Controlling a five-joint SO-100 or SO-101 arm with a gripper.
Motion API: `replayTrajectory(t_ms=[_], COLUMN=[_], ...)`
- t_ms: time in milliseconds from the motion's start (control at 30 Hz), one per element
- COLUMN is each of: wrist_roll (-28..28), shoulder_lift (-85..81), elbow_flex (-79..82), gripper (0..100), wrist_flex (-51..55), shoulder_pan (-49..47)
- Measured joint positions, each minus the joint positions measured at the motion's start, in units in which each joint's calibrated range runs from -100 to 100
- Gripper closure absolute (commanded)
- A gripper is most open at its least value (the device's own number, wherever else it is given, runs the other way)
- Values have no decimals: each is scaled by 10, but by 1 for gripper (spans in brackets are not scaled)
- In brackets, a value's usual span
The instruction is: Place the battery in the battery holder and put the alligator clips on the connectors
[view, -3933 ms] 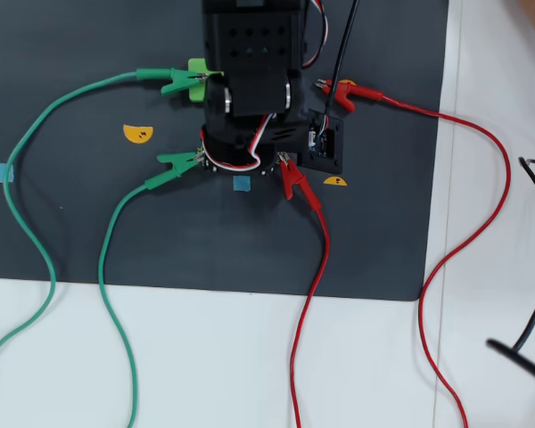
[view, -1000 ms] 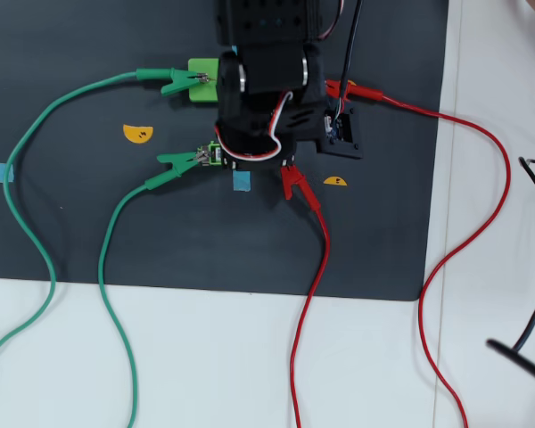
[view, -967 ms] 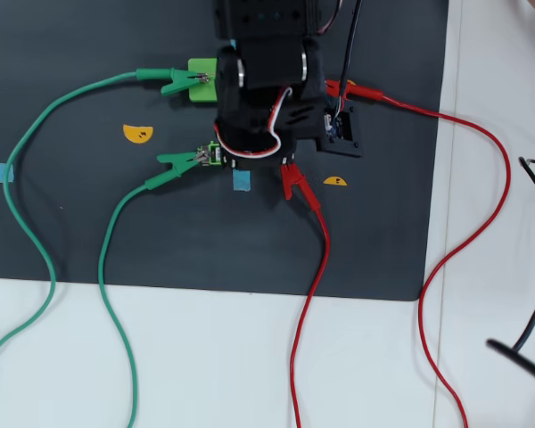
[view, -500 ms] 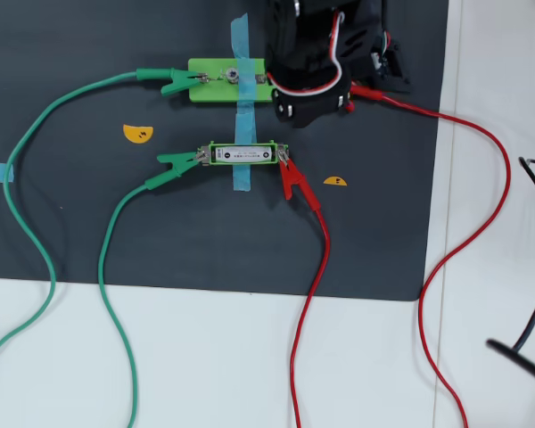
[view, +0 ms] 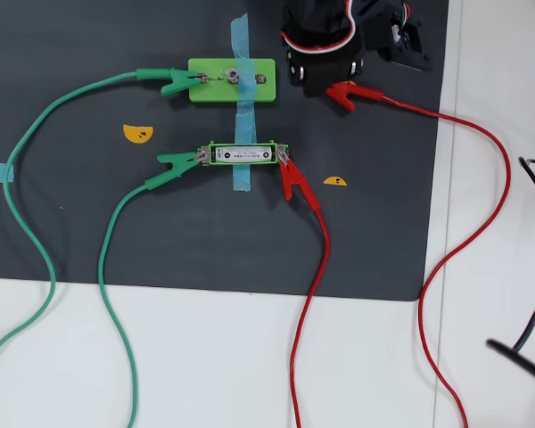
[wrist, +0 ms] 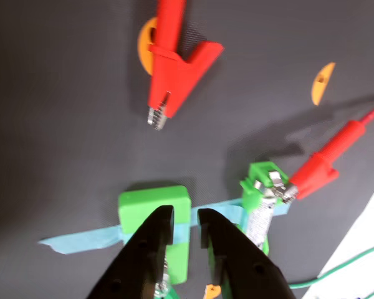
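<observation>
You have a dark grey rectangular mat (view: 89,232) lying on a white table (view: 205,357), and everything of the task sits on it. In the overhead view the black arm (view: 325,45) fills the far edge, right of centre. The wide solid green block (view: 232,81) lies just left of the arm, pinned by a strip of blue tape (view: 242,178) that runs near to far across it and under the narrow bright-green battery holder (view: 242,154) nearer you.

The slim white-silver battery (view: 243,155) is seated lengthwise in that holder. A green alligator clip (view: 176,161) grips the holder's left tab and a red alligator clip (view: 292,179) its right tab. Another green alligator clip (view: 178,82) bites the left connector of the block. A second red alligator clip (view: 341,94) lies loose on the mat right of the block, apart from it, just beneath the arm.

In the wrist view your gripper (wrist: 186,221) hangs over the block with its black fingers (wrist: 159,227) a narrow gap apart and nothing between them
</observation>
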Motion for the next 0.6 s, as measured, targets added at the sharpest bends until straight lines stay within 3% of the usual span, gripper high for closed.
replayTrajectory(t_ms=[267,600], wrist_roll=[-73,-102], shoulder_lift=[-1,-1], elbow_flex=[33,33], gripper=[84,84], wrist_flex=[0,-52], shoulder_pan=[-100,-105])
